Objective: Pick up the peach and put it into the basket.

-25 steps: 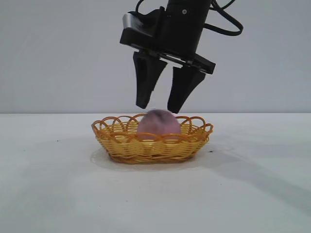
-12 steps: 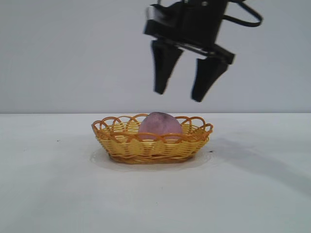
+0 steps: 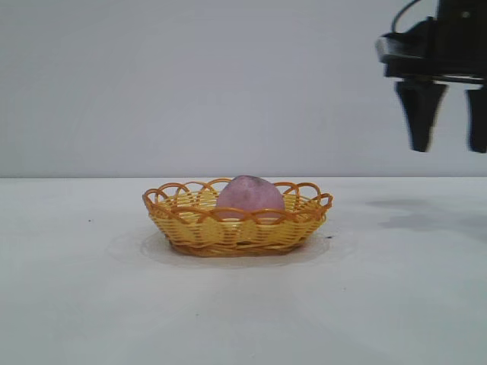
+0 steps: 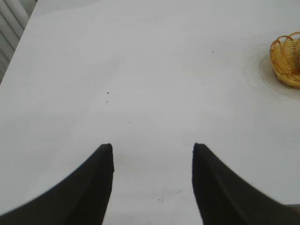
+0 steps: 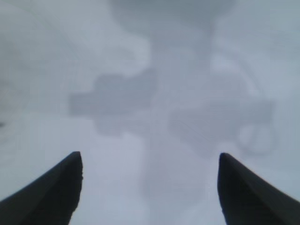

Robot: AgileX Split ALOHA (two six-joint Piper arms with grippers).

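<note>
Inside basket [image 3: 190,226]: peach [image 3: 249,194]; right gripper [image 3: 447,144] spread, apparently empty, aloft.

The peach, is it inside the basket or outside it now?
Inside. The peach sits within the basket, its top rising above the looped rim. The right pincer hangs open, away to the side.

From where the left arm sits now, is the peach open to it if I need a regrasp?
Probably yes. The peach sits exposed in the basket, nothing over it; the right gripper is off to the side, and the left gripper faces bare table.

Exterior camera sits low, level; wrist cameras look down at the table [image 4: 140,70].
</note>
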